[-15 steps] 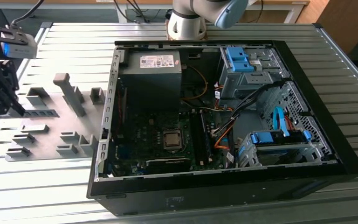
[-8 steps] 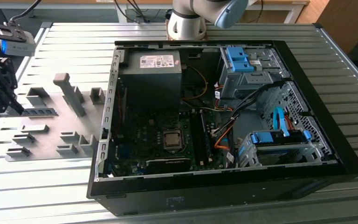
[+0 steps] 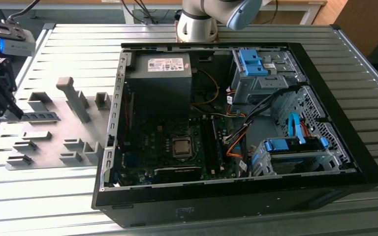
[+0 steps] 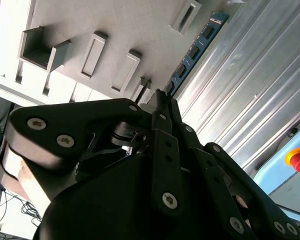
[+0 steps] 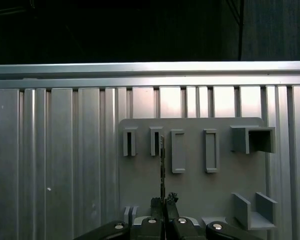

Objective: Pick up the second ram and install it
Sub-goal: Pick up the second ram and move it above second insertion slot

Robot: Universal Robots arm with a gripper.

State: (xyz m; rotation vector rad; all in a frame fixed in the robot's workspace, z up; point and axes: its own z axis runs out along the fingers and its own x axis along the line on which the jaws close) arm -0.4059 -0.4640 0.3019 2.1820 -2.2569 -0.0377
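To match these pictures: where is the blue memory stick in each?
Exterior view: memory stick, dark, over the grey slotted plate at the exterior view's left.
Second wrist view: blue strip reaching out from the gripper.
First wrist view: edge-on, a thin line.
Shared landmark: the slotted plate.

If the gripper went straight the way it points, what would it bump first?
Probably the grey holder plate, right under the gripper, which is pinching the second ram. How close is unclear.

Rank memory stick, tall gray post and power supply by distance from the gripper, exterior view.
1. Memory stick, clamped in the gripper, at the exterior view's left.
2. Tall gray post, on the holder plate beside it.
3. Power supply, inside the computer case.
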